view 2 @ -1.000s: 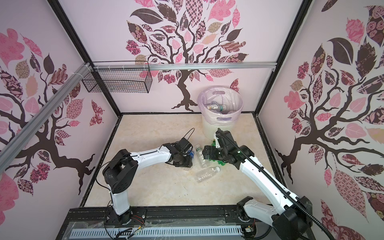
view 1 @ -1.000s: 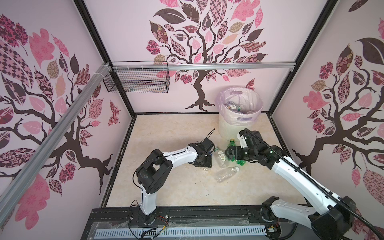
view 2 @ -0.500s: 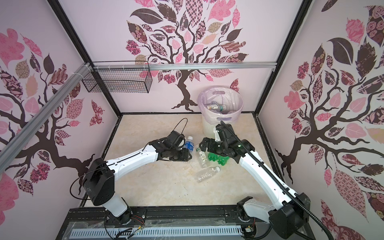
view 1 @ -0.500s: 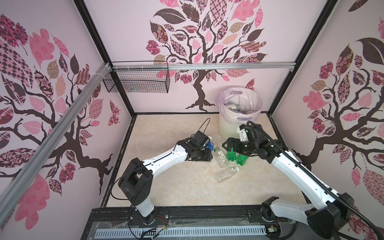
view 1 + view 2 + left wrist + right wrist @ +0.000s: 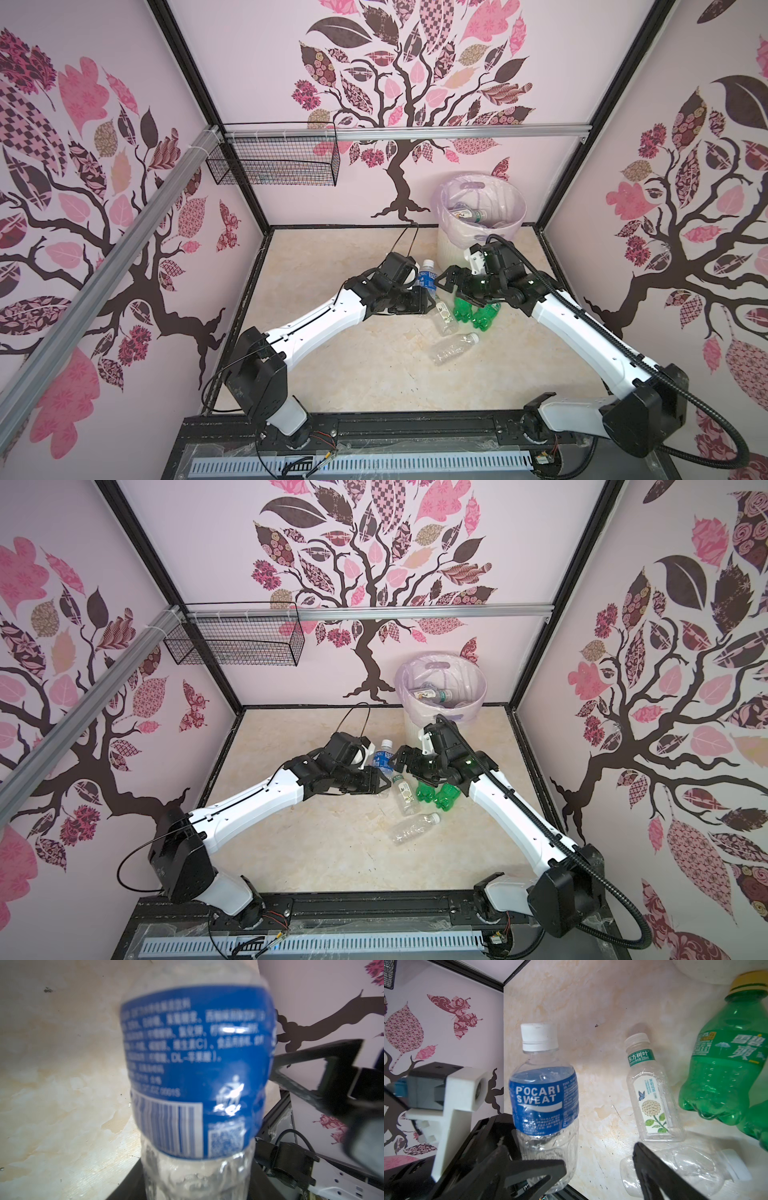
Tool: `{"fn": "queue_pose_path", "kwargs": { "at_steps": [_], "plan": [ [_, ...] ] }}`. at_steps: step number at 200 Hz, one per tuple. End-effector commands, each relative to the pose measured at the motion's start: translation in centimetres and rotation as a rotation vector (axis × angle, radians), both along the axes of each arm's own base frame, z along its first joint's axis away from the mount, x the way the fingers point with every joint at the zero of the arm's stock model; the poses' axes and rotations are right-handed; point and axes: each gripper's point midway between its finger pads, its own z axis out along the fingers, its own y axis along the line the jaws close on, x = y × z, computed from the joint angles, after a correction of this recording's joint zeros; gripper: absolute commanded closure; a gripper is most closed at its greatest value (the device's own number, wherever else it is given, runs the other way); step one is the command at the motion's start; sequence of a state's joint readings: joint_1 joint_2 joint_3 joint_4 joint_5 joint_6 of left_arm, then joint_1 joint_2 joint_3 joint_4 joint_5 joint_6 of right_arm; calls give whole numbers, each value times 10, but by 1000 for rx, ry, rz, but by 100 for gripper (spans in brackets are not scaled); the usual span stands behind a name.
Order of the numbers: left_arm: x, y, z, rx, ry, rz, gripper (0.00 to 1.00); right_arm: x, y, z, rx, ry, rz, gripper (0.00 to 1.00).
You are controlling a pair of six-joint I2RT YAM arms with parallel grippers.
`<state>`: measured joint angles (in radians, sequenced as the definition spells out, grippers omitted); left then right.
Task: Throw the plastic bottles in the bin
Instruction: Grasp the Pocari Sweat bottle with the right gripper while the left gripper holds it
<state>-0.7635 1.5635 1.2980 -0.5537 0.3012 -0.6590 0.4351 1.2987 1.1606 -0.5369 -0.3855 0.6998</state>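
My left gripper point(image 5: 426, 297) is shut on the lower part of an upright clear bottle with a blue label and white cap point(image 5: 427, 274) point(image 5: 195, 1064) point(image 5: 544, 1101). My right gripper point(image 5: 451, 286) point(image 5: 600, 1167) is open just right of it, with nothing between its fingers; one finger point(image 5: 533, 1169) crosses in front of that bottle's base. On the floor lie a clear flower-label bottle point(image 5: 444, 316) point(image 5: 652, 1101), two green bottles point(image 5: 463, 309) point(image 5: 487, 319) and a crushed clear bottle point(image 5: 455, 350) point(image 5: 685, 1169). The bin point(image 5: 517, 216) stands at the back right, with bottles point(image 5: 469, 215) inside.
A black wire mesh basket point(image 5: 274, 166) hangs on the back left wall under an aluminium rail point(image 5: 457, 133). Patterned walls enclose the beige floor point(image 5: 353, 374) on three sides. A black frame point(image 5: 415, 428) runs along the front edge.
My left arm has stretched out and raised the blue-label bottle upright. My right gripper has moved left off the green bottles toward that bottle.
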Motion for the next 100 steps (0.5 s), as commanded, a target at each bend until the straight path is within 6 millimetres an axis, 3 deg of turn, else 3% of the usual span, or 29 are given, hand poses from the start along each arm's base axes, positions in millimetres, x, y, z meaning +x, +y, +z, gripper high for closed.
{"fn": "queue_pose_path", "kwargs": {
  "at_steps": [1, 100],
  "plan": [
    [1, -12, 40, -109, -53, -24, 58, 12, 11, 15, 63, -11, 1, 7],
    [-10, -27, 54, -153, -55, -58, 56, 28, 27, 11, 127, 17, 3, 15]
  ]
}}
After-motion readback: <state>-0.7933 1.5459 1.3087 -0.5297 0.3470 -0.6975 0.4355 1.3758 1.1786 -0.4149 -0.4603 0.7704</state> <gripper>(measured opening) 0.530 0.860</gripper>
